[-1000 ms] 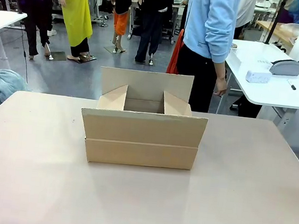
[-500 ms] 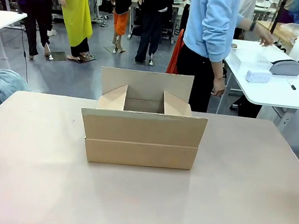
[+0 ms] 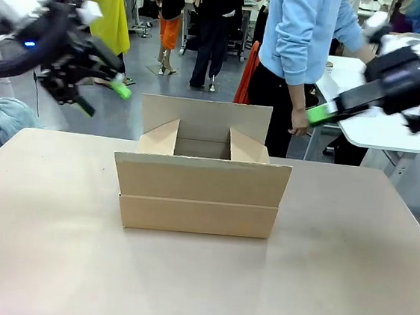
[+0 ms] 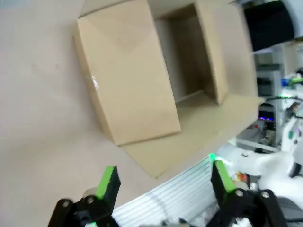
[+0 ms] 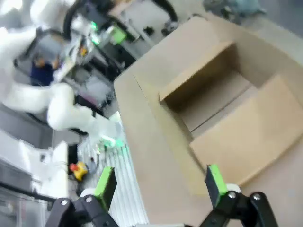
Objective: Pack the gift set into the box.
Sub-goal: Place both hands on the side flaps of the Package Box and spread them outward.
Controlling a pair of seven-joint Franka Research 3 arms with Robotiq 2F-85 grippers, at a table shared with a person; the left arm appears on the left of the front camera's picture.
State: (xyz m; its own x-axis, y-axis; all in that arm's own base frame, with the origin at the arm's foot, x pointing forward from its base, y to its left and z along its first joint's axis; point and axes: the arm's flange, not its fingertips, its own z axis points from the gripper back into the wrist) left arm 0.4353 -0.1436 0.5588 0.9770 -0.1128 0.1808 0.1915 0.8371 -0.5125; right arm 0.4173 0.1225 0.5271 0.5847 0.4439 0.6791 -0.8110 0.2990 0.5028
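The box [image 3: 198, 194] stands in the middle of the table with its four flaps up. From above, the box [image 4: 156, 71] shows a bare cardboard floor, and so does the box [image 5: 222, 118] seen from the other side. My left gripper [image 3: 102, 97] hangs open in the air, up and to the left of the box. In its own view the left gripper [image 4: 164, 178] has nothing between its green pads. My right gripper [image 3: 361, 113] is high at the right, blurred, and the right gripper [image 5: 160, 183] is open and empty. The gift set is out of view.
A person in a light blue top [image 3: 306, 32] stands behind the box, one hand [image 3: 300, 122] hanging low and the other arm stretched toward the white side table [image 3: 393, 132] at the right. A blue cloth [image 3: 4, 117] lies at the far left. The tan tabletop [image 3: 197, 284] lies bare in front.
Both arms have swung into the front view, left and right of the box, where none showed before. The person's arm has reached out to the side table. The box has not moved.
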